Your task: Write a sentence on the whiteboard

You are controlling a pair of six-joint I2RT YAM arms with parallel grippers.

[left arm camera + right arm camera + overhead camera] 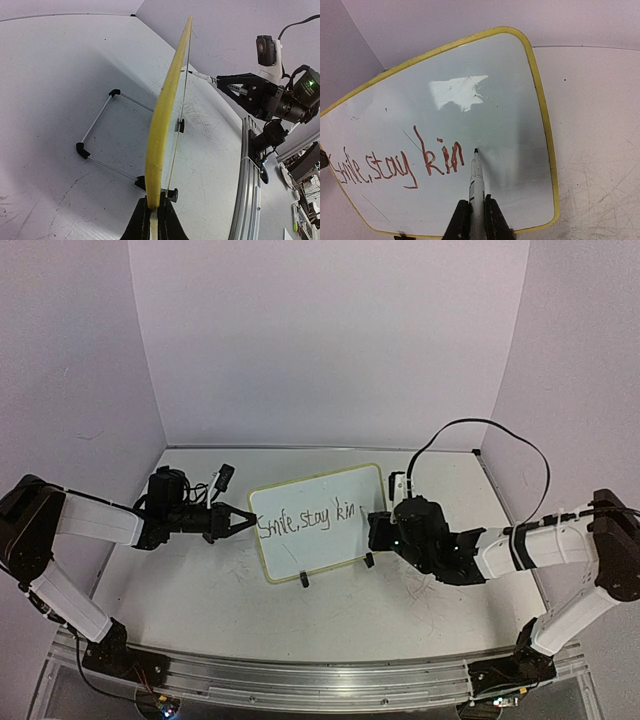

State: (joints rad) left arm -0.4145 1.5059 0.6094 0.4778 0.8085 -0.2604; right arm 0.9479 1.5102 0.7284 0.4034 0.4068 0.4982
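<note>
The whiteboard (318, 520) stands on black clip feet in the middle of the table, yellow-green rim around it. The sentence (305, 521) on it reads "Smile, stay kin"; it looks reddish in the right wrist view (400, 165). My left gripper (243, 520) is shut on the board's left edge (159, 140), seen edge-on in the left wrist view. My right gripper (378, 530) is shut on a white marker (476, 185). The marker's black tip (476, 150) points at the board just right of the "n".
A thin wire stand with black corner pieces (97, 132) props the board from behind. The tabletop (420, 610) is scuffed with grey scribble marks. A metal rail (300, 680) runs along the near edge. A black cable (480, 430) loops above the right arm.
</note>
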